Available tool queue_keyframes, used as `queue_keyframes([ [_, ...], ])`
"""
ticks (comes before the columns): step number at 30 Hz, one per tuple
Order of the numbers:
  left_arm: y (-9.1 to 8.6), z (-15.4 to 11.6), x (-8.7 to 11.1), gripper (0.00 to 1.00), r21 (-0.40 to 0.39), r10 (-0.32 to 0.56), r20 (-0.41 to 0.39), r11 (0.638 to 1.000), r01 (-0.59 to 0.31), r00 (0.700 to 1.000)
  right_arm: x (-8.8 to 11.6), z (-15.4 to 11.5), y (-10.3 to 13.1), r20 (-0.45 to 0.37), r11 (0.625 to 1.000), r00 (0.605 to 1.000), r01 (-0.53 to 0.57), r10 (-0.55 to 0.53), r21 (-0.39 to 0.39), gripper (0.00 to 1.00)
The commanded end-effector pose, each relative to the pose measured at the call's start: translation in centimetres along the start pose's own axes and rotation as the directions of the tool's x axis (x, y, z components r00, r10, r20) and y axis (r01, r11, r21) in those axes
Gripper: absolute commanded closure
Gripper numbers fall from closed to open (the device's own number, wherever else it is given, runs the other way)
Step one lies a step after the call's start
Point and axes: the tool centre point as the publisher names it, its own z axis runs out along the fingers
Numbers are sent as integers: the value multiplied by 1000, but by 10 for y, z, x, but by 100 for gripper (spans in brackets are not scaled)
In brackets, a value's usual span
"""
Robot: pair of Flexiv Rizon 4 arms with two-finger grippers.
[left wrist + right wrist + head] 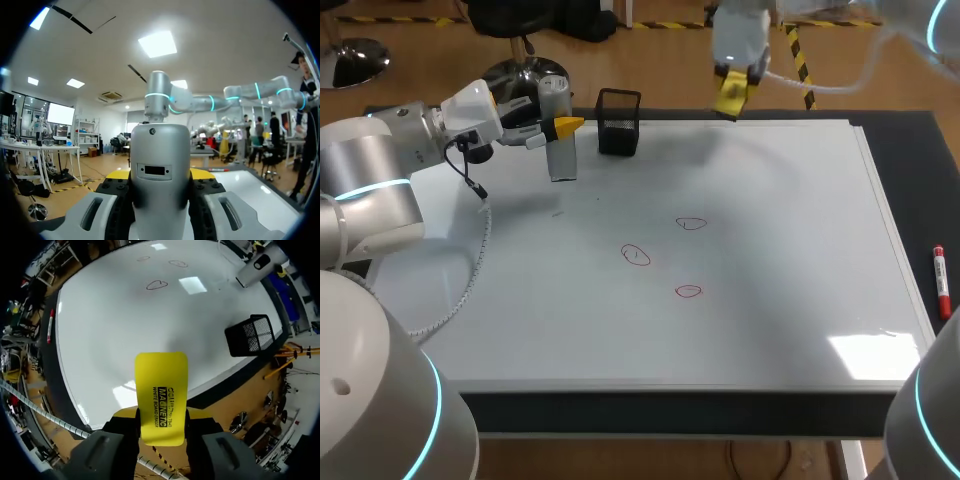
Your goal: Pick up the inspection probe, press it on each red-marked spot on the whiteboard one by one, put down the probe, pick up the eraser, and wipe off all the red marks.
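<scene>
The left gripper has its yellow-tipped fingers clamped on the grey cylindrical inspection probe. The probe stands just beside the black mesh basket, long axis upright, working end down toward the whiteboard. The three red ring marks lie well apart from the basket, unwiped. On the basket's other side the right gripper, raised, pinches the flat yellow eraser, whose length runs out past its fingers. I'd judge this the erasing stage: next, carry the eraser to a mark and wipe it off.

Glossy whiteboard, smooth metallic probe, smooth plastic eraser.
</scene>
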Motion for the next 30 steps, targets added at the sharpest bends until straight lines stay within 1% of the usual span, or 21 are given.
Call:
queue_keyframes([
  [1, 0, 0, 0, 100, 2, 1, 0, 1000, -1, 1000, 26, -14, -3, 18, 999, 999, -36, 36, 6, 100],
  [8, 0, 0, 0, 100, 2, 1, 0, 1000, -1, 1000, 59, -23, -14, 23, 991, 991, -131, 131, 15, 100],
  [16, 0, 0, 0, 100, 2, 1, 0, 1000, -1, 1000, 93, -26, -19, 29, 973, 973, -231, 231, 8, 100],
  [24, 0, 0, 0, 100, 2, 1, 0, 1000, -1, 1000, 127, -24, -28, 18, 958, 957, -288, 288, 11, 100],
  [26, 0, 0, 0, 100, 2, 1, 0, 1000, -1, 1000, 136, -23, -29, 4, 953, 953, -303, 303, 14, 100],
  [30, 0, 0, 0, 100, 2, 1, 0, 1000, -1, 1000, 150, -22, -32, 0, 944, 944, -330, 330, 16, 100],
])
